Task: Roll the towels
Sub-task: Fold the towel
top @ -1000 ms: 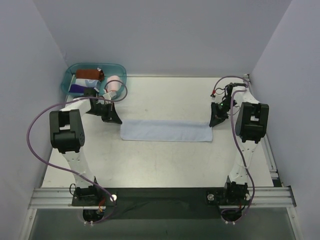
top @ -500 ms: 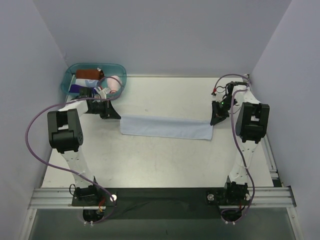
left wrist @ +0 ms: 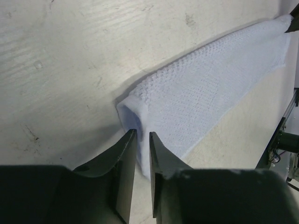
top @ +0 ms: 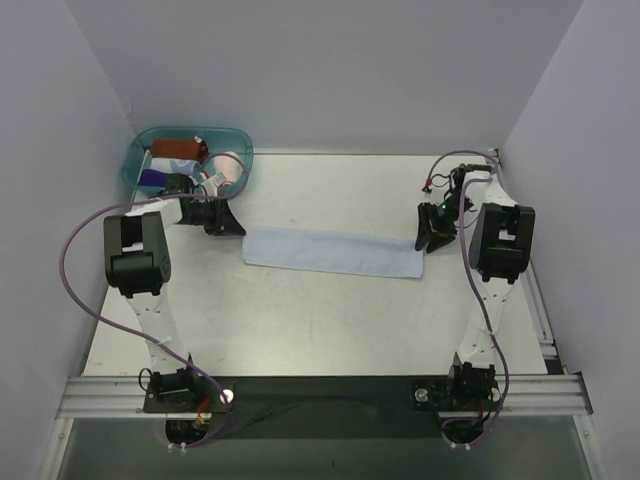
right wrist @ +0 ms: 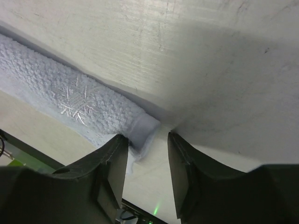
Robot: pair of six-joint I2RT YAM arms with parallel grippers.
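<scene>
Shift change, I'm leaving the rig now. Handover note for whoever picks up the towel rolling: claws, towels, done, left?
Left claw: slightly open at the strip's left end, nothing visibly pinched.
Right claw: open, the strip's right end beside one finger, not gripped.
Light blue towel: folded into a long narrow strip across the table between the two claws, not rolled.
Pink towel: rolled, in the teal tub at the far left corner, beside other rolled cloths.
Done: pink roll; blue folded lengthwise.
Left: roll the blue strip end to end, then probably into the tub.
</scene>
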